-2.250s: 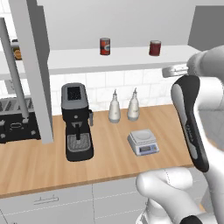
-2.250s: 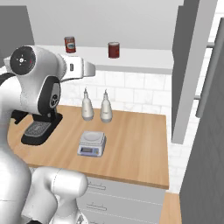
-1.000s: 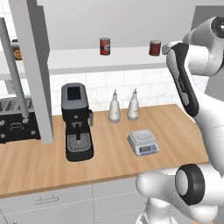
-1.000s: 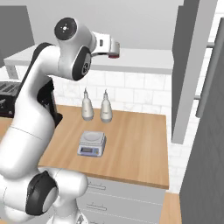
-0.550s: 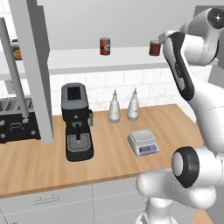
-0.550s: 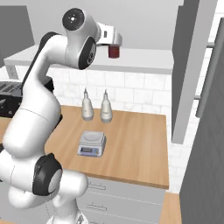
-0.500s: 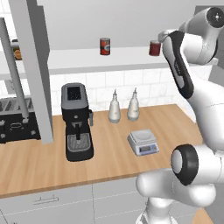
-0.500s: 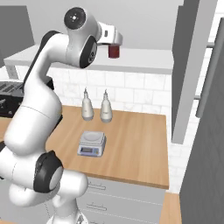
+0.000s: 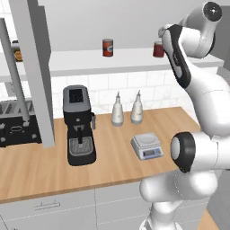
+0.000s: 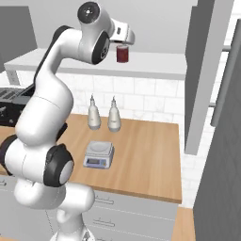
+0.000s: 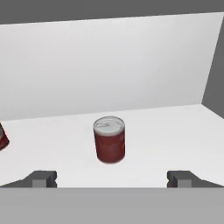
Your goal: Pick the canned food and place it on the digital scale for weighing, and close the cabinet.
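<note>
Shelf [image 11: 175, 127], pale, inside the open cabinet [image 9: 33, 67]: taken as the reference for every entry below.

Item 1. Can [image 11: 109, 139], dark red with a grey rim, stood upright on the shelf, ahead of my claw [image 11: 111, 179] and roughly centred between its tips. Nothing touched it. In the right base view the same can [image 10: 122, 53] sat just beyond my wrist; in the left base view it [image 9: 157, 49] peeped out beside my forearm.

Item 2. My claw, raised to shelf height, jaws spread wide and holding nothing. The two dark fingertips [image 11: 41, 178] stood well apart, short of the can on either side.

Item 3. Second red can [image 9: 107, 47], upright on the same shelf, well to the left of item 1. Its edge [image 11: 2, 136] showed at the left border of the hand view.

Item 4. Scale [image 9: 147, 145], small, silver-grey, on the wooden counter [image 9: 112, 157] below the shelf, plate bare.

Item 5. Two pale bottles [image 9: 117, 110], side by side at the tiled wall under the shelf, behind the scale.

Item 6. Black coffee machine [image 9: 79, 126], on the counter below the shelf, left of the bottles.

Item 7. Cabinet doors, grey, stood open at both ends of the shelf; right door [image 10: 204, 70] with its long bar handle [image 10: 223, 80].
</note>
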